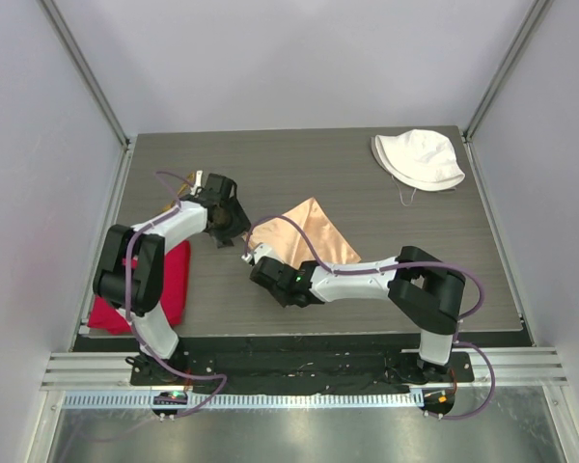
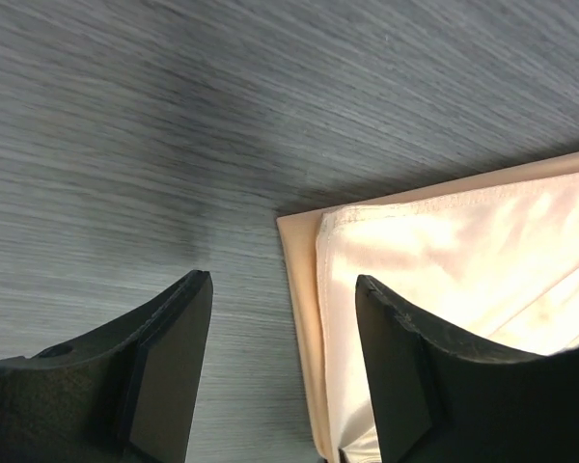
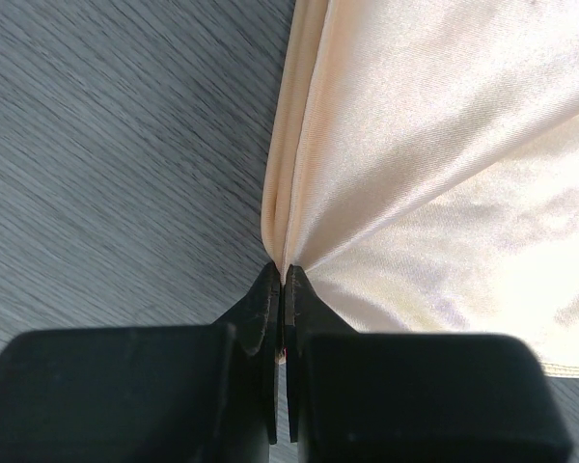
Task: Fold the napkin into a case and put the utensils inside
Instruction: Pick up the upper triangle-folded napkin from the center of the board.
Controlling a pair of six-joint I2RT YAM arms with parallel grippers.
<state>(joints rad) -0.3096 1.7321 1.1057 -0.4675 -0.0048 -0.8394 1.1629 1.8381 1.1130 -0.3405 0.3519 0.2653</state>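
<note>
The right end effector (image 3: pixel 282 275) is clenched on the napkin (image 3: pixel 444 145), its jaws pressed together on a pinch of the cloth's edge. From that pinch the shiny fabric fans outward in taut creases, and a second layer shows along the fold just left of the grip. The left end effector (image 2: pixel 282 285) is released, jaws standing wide apart above the napkin's (image 2: pixel 463 251) corner. One finger hangs over the cloth and the other over bare table (image 2: pixel 174 116); whether either touches the surface cannot be told. Below it two layers show, the upper one set slightly in from the lower one's edge. From above, the napkin (image 1: pixel 314 236) lies near the middle of the table (image 1: pixel 299 164) as a tilted, partly folded shape. The right end effector (image 1: pixel 259 260) sits at its near-left edge and the left end effector (image 1: pixel 230 230) just beside its left corner. A red cloth (image 1: pixel 174 280) lies at the table's near-left side, partly under the left arm. A white hat (image 1: pixel 420 159) rests at the far right, well apart from the napkin.
</note>
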